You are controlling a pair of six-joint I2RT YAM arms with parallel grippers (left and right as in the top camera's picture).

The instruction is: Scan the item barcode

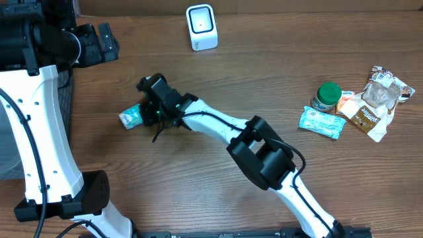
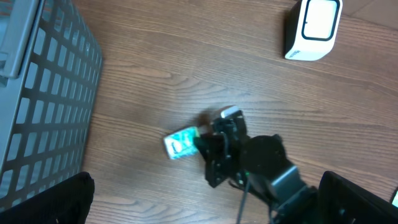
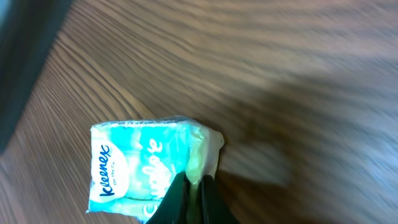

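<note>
Because the right pincer [image 1: 149, 114] is clenched on the near end of the tissue pack [image 1: 132, 118], the pack sticks out to the left of its fingertips on the worktop [image 1: 264, 73], with its long axis roughly across them. To the right of the pincer and well apart stands the scanner [image 1: 201, 26], so the carry likely runs to the right. The left pincer [image 1: 99, 43], released wide, is farther off.

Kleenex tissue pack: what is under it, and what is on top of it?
Under the Kleenex pack is the wooden table. On top, the right claw is shut on one edge. Its underside is covered, so any barcode there cannot be seen.
</note>
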